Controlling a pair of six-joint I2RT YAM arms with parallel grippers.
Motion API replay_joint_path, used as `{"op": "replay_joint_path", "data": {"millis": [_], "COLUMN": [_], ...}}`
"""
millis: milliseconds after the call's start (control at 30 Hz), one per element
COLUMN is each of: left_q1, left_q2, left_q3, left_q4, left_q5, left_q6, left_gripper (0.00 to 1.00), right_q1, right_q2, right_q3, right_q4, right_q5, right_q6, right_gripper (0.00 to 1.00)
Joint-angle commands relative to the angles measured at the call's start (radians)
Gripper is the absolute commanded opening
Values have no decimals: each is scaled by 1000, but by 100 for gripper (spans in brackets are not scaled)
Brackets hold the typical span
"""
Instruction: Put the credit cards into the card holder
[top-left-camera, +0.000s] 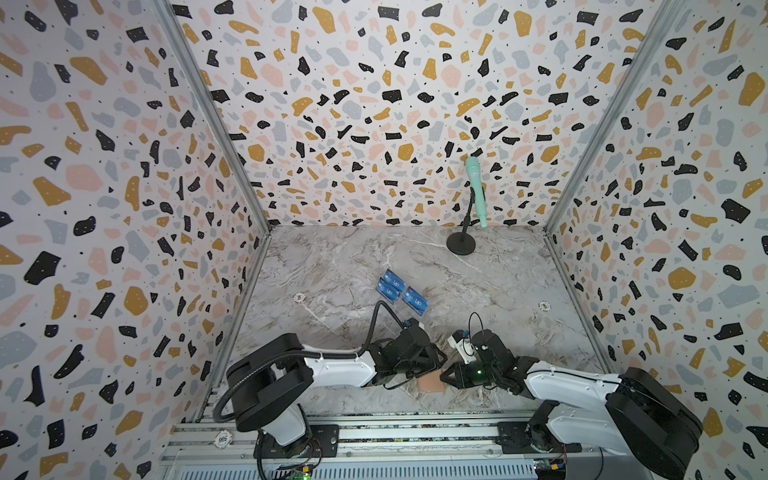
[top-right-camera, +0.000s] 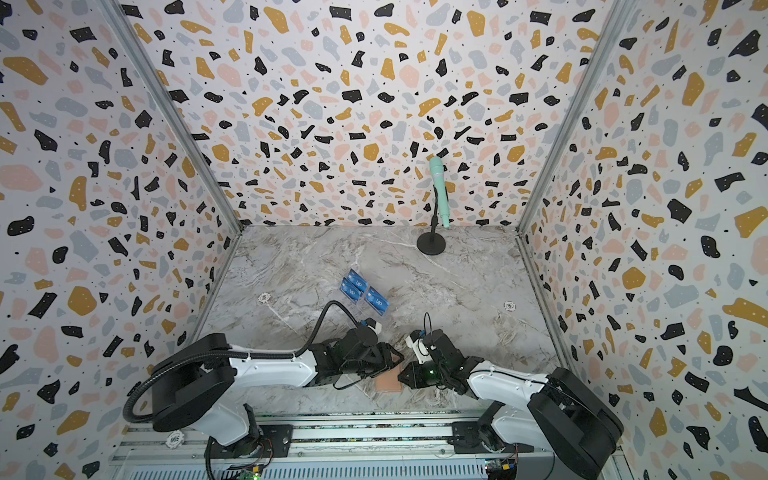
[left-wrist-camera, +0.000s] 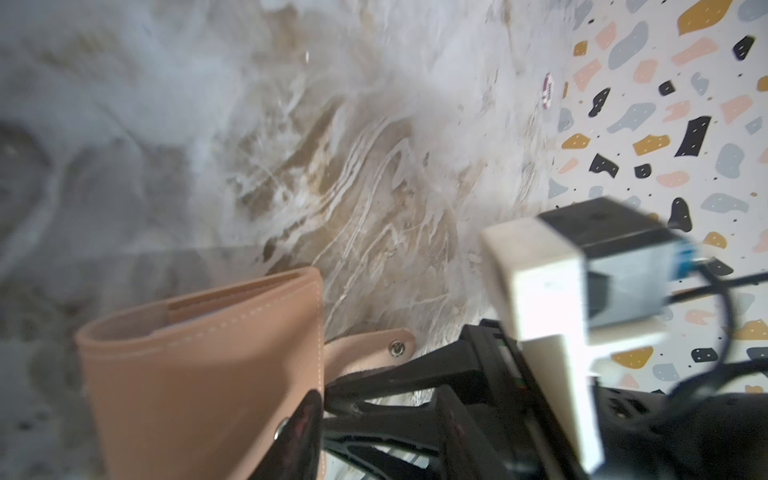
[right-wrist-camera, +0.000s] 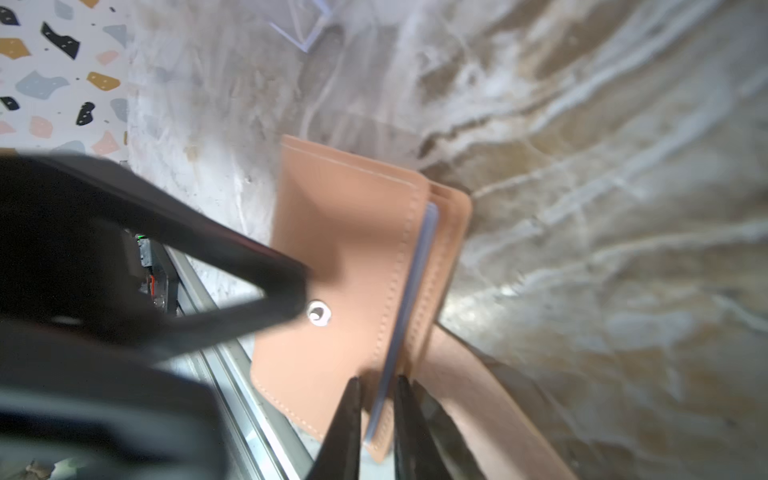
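I am clamping the card holder's (right-wrist-camera: 340, 232) right edge in my right gripper (right-wrist-camera: 377, 401). Whether my left gripper (top-right-camera: 397, 357) is gripping, I cannot tell. If the thin edge is slipping, the holder could flop shut.

**Desk:** Top views?
**Photographer:** Bright, even light; faint shadows, wide-angle stretch at the edges.
**Desk:** Wrist views?
**Photographer:** Softer. The card holder (right-wrist-camera: 345, 249) blurs close up; the marble tabletop (left-wrist-camera: 124, 104) turns hazy, with pale glare.

The card holder (top-left-camera: 432, 383) lies between the left pincer (top-left-camera: 438, 361) and the right pincer (top-left-camera: 446, 376), with the credit cards (top-left-camera: 401, 291) on a stand (top-left-camera: 405, 311) beyond the left pincer.
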Motion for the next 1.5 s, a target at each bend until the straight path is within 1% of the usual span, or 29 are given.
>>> {"op": "replay_joint_path", "data": {"millis": [0, 67, 133, 267, 467, 633, 967, 1133, 1233, 1333, 1467], "left_q1": [32, 48, 54, 54, 37, 0, -45, -62, -64, -66, -68], "left_q2": [-58, -86, -121, -134, -94, -23, 36, 64, 70, 77, 98], "left_q3": [39, 45, 44, 40, 3, 30, 26, 39, 22, 13, 14], "left_q4": [-174, -235, -300, -404, -358, -337, -340, -356, -347, -346, -350], "left_q5": [-36, -37, -60, -84, -43, -26, -78, -120, -129, -133, -130], "left_q6": [113, 149, 181, 240, 265, 295, 273, 244, 221, 217, 229], "left_gripper": [47, 47, 46, 39, 40, 40, 36, 35, 33, 31, 31], "right_q1": [1, 2, 2, 2, 2, 2, 2, 2, 2, -2, -60], "right_q2": [-1, 3, 9, 9, 17, 23, 28, 6, -43, -106, -149], "right_q3": [7, 13, 18, 21, 29, 38, 53, 90, 135, 196, 267], "right_q4": [-77, -81, -83, -87, -92, -103, -119, -142, -222, -333, -472], "right_q5": [48, 51, 50, 51, 52, 52, 59, 33, 41, 73, 105], "right_q6": [-12, -14, -14, -11, -12, -13, -5, 5, 1, -18, -76], "right_gripper": [17, 17, 17, 17, 17, 17, 17, 18, 20, 24, 27]}}
